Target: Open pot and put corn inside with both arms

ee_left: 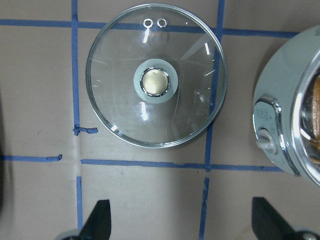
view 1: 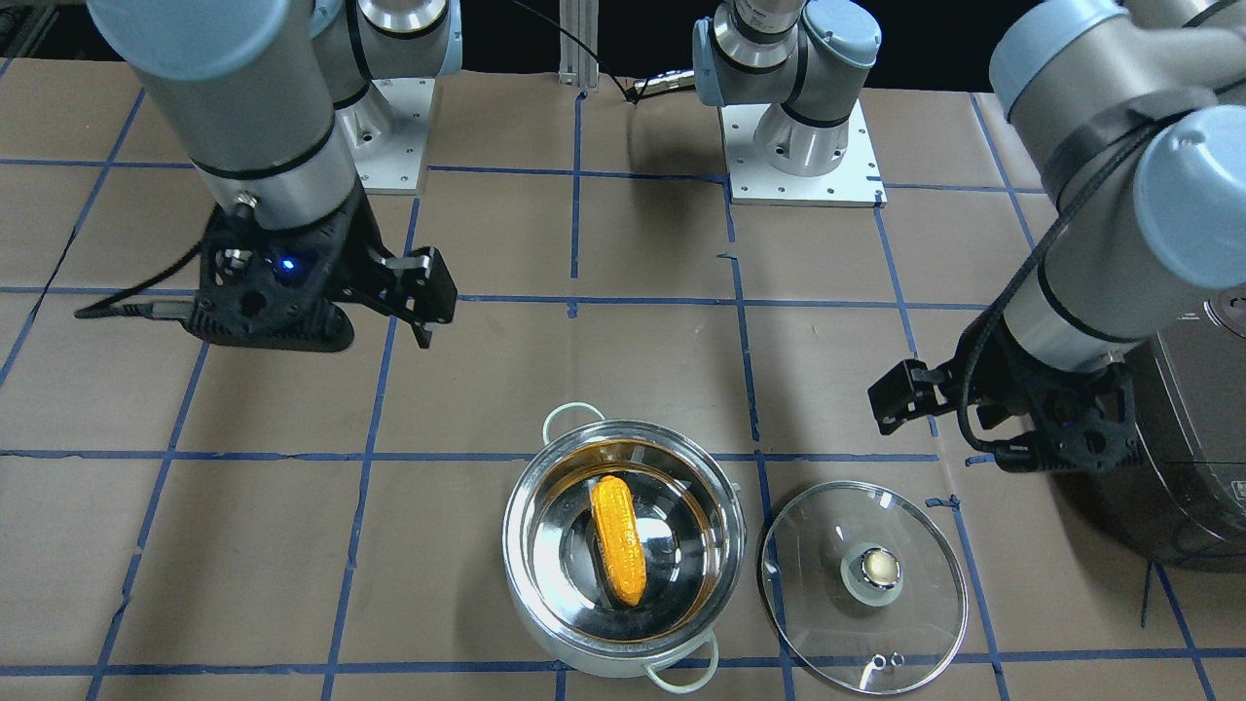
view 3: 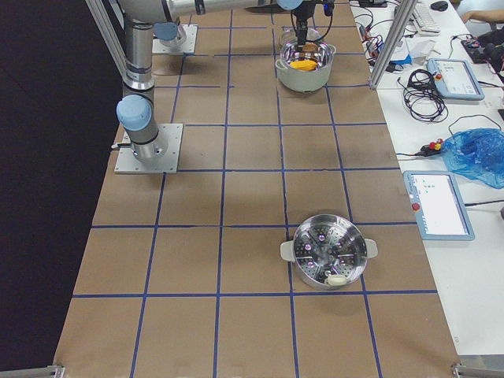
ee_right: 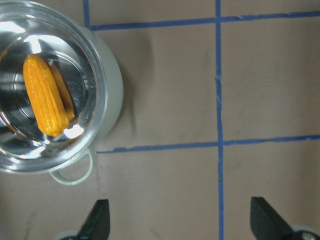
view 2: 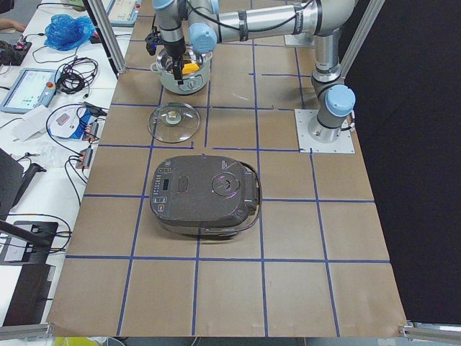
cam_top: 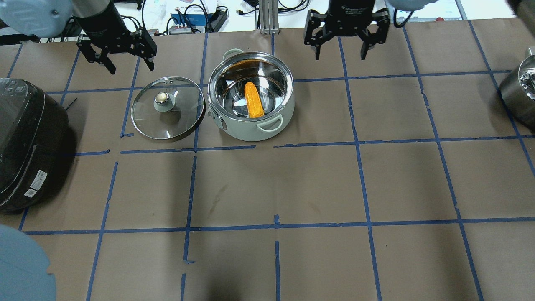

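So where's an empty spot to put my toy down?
The wide bare table on the robot's side of the pot, between the rice cooker and the steamer. It's crowded where the lid lies beside the pot, near the left gripper and right gripper.

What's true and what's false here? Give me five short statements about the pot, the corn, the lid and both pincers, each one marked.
1. The corn lies inside the pot. True.
2. The glass lid sits on the pot. False: it lies on the table beside the pot, knob up.
3. The left pincer is shut on the lid's knob. False: it is open and holds nothing.
4. The right pincer is open and holds nothing. True.
5. The rice cooker stands between lid and pot. False: it stands on the lid's other side, away from the pot.
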